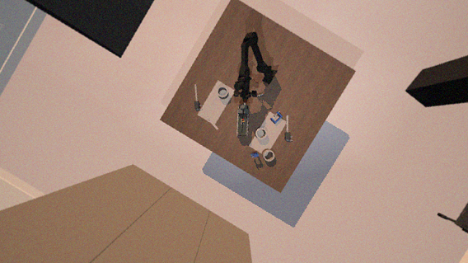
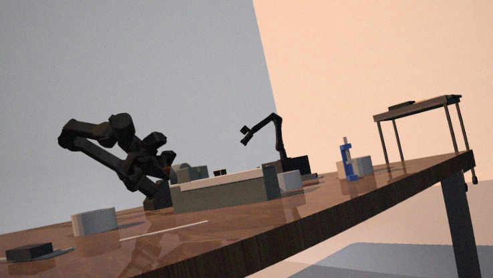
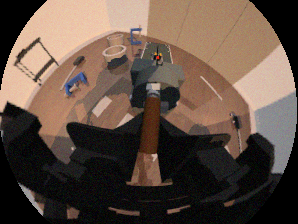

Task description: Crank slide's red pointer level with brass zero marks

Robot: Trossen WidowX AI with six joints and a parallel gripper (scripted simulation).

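Note:
The crank machine (image 1: 242, 130) (image 2: 220, 194) (image 3: 172, 73) is a long grey-green box with a rounded grey housing at the arm's end. Its crank handle (image 3: 151, 122) is a brown rod pointing toward the wrist camera. My gripper (image 1: 245, 99) (image 2: 168, 177) (image 3: 149, 115) is shut on the handle, with dark fingers on both sides. The slide's red pointer (image 1: 243, 120) (image 3: 158, 57) shows on the top channel beyond the housing. Small yellow spots sit close to it in the wrist view; whether it is exactly level with the brass marks is too small to tell. The pointer's red face is hidden in the exterior view.
Pale round cups (image 1: 222, 93) (image 1: 260, 133) (image 1: 268, 155) stand on both sides of the machine. A blue clamp (image 1: 276, 117) (image 3: 76, 84) lies on the pale sheet's end, and another blue clamp (image 2: 347, 162) (image 3: 134, 36) stands farther off. A second dark arm (image 2: 278, 136) stands behind.

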